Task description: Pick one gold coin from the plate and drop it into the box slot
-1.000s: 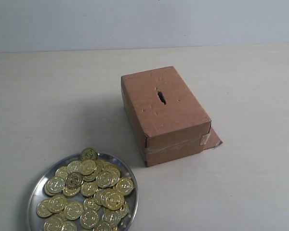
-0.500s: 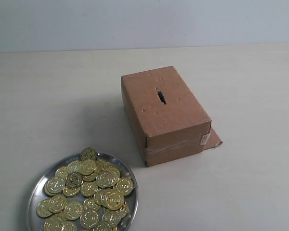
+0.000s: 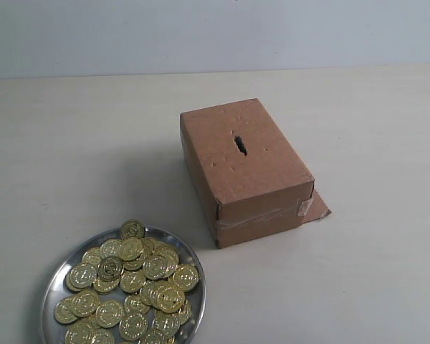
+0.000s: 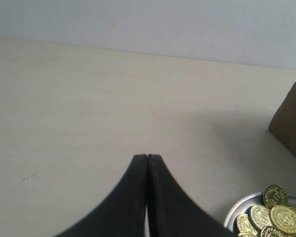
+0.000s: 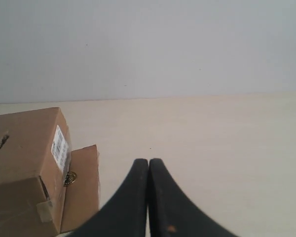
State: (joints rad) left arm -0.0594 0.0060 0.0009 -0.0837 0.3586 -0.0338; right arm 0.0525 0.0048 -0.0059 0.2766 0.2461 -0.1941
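at lower left of the exterior view: plate (image 3: 51, 285), round, silver, resting on the pale table (image 3: 93, 143), heaped with gold coins (image 3: 132, 283); one coin (image 3: 132, 229) propped at the far rim. centre to right: box (image 3: 261, 183), brown cardboard, apart from the plate; slot (image 3: 240, 144), dark and ragged, in the middle of its top face; clear tape (image 3: 261, 217) along the near end; flap (image 3: 317, 208) sticking out at the near right corner. left gripper (image 4: 147, 159): black fingers pressed together, nothing between them, over bare table, plate edge near. right gripper (image 5: 148, 162): fingers pressed together, empty, box and flap near.
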